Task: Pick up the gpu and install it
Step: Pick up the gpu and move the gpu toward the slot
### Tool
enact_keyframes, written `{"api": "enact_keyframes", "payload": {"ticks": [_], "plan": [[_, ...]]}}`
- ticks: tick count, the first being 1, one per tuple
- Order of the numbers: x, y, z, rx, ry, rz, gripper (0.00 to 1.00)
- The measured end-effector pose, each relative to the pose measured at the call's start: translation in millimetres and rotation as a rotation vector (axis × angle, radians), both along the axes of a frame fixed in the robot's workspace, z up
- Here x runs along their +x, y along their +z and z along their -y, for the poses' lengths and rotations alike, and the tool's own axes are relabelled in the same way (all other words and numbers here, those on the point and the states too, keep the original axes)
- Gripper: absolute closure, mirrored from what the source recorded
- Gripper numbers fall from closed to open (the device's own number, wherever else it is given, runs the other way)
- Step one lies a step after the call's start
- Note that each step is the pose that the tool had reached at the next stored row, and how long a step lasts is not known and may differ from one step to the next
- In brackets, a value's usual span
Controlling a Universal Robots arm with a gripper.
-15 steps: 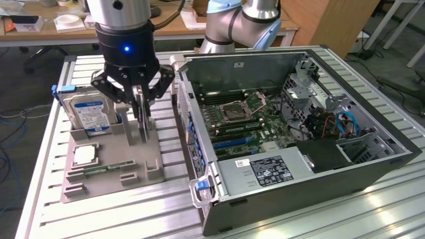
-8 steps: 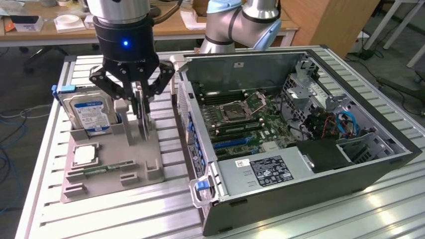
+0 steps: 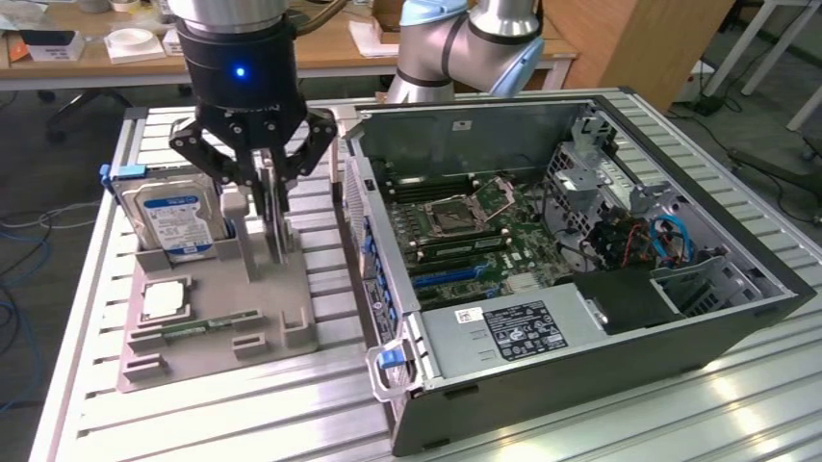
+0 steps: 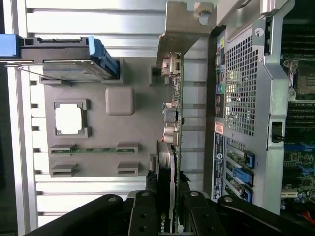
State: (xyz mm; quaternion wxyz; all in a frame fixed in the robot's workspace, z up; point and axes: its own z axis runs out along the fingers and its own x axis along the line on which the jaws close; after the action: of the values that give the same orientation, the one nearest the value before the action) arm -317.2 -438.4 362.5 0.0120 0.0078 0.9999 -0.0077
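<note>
Grey plastic tray (image 3: 206, 371) sits on the slatted metal bench (image 3: 257, 428) at the exterior view's left, with a blue-labelled hard drive (image 3: 173, 217) standing upright at its leftmost end. Next along, the graphics card (image 4: 173, 123) hangs on edge above the tray, and my pincer (image 3: 264, 252) is narrowed onto it, one finger against each face. Right of that lies the open computer case (image 3: 738, 245), its motherboard (image 3: 469, 236) showing.
</note>
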Motion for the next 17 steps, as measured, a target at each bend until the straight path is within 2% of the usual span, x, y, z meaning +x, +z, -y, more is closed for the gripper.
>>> {"api": "enact_keyframes", "payload": {"ticks": [12,14,17], "plan": [[-0.1,14.4,0.0,0.0068,0.000,0.0000,0.73],[-0.2,17.0,0.1,0.0109,0.000,0.0002,0.73],[-0.4,21.4,0.3,0.0200,0.000,0.0000,0.73]]}}
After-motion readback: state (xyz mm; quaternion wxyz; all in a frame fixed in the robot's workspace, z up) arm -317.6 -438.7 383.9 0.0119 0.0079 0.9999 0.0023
